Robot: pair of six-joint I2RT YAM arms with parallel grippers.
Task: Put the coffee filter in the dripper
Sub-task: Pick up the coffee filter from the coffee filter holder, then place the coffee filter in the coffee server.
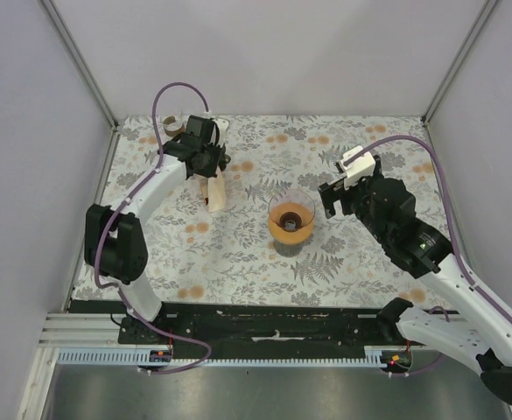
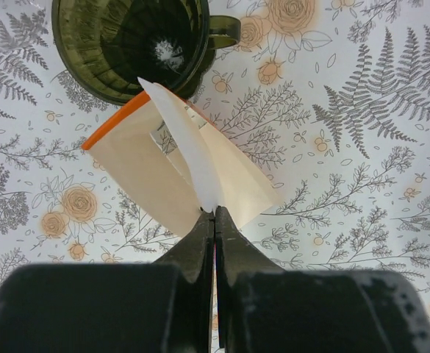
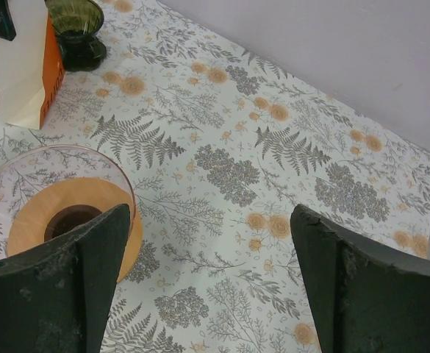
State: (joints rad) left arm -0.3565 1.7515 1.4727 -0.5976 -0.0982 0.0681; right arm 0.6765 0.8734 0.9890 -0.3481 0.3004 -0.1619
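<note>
Left wrist — not overhead — shows left tool (image 2: 215,215) pinching filter (image 2: 190,145).

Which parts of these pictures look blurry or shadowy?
Left wrist view: the end effector is dark and soft, the white filter sharp. Right wrist view: black fingers, crisp tablecloth. Top view: even light, faint shadow under the glass vessel.

My overhead camera sits high behind the near edge, looking down on the whole floral-printed tabletop (image 1: 238,262). My left wrist camera stares down from close above the dark green ribbed glass dripper (image 2: 104,51). My right wrist camera looks obliquely across the tabletop, and both wrist views share that dripper.
</note>
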